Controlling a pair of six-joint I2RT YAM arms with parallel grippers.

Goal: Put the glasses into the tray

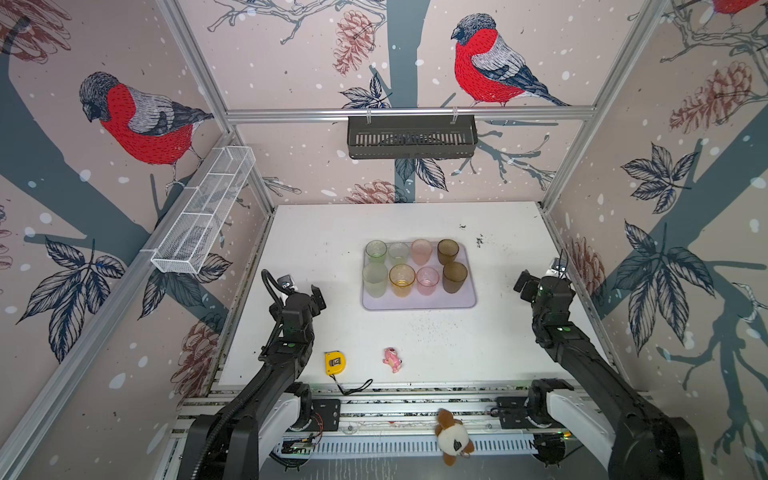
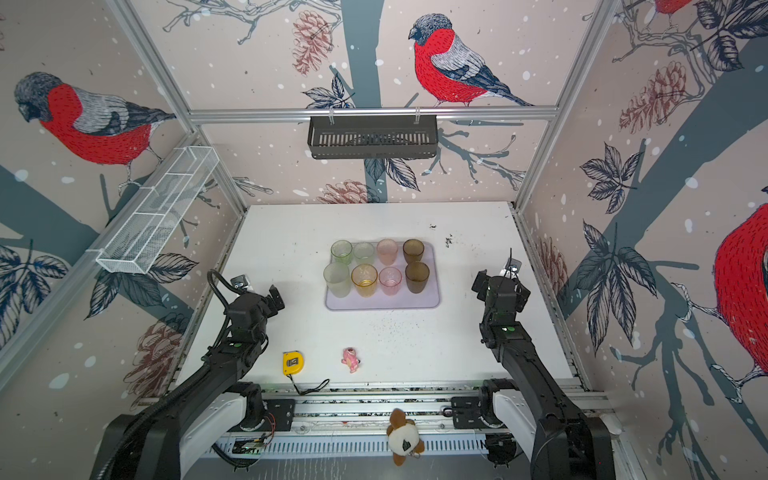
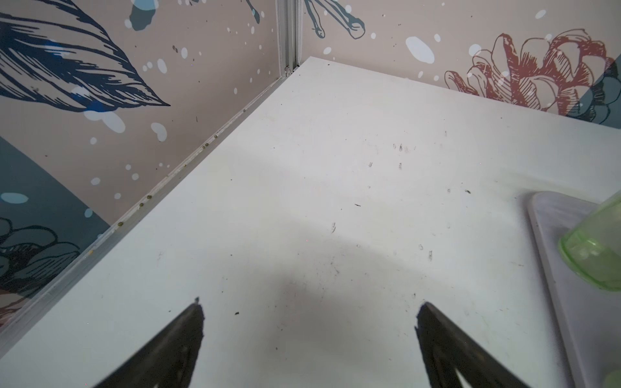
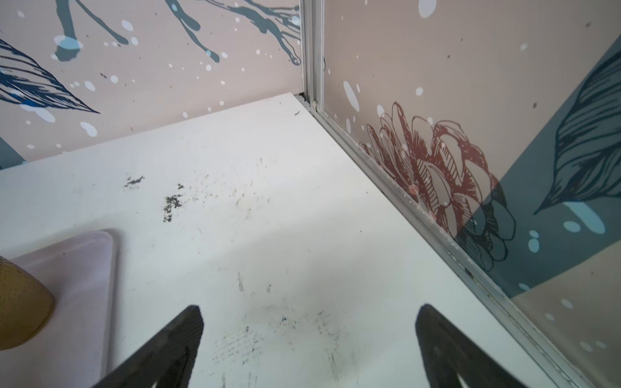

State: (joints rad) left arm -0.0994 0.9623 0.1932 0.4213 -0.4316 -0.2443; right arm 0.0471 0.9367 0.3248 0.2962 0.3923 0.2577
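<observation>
Eight glasses (image 1: 402, 280) stand upright in two rows of four in the tray (image 1: 415, 302), while my left gripper (image 3: 311, 304), left of the tray, and my right gripper (image 4: 307, 307), right of it, hover clear of it, jaws spread wide, holding nothing.

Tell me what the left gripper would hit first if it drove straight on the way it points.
The left gripper, open, aims down at the bare table, so probably that comes first. The tray and the green glass lie off to one side of that line, though depth is hard to judge.
</observation>
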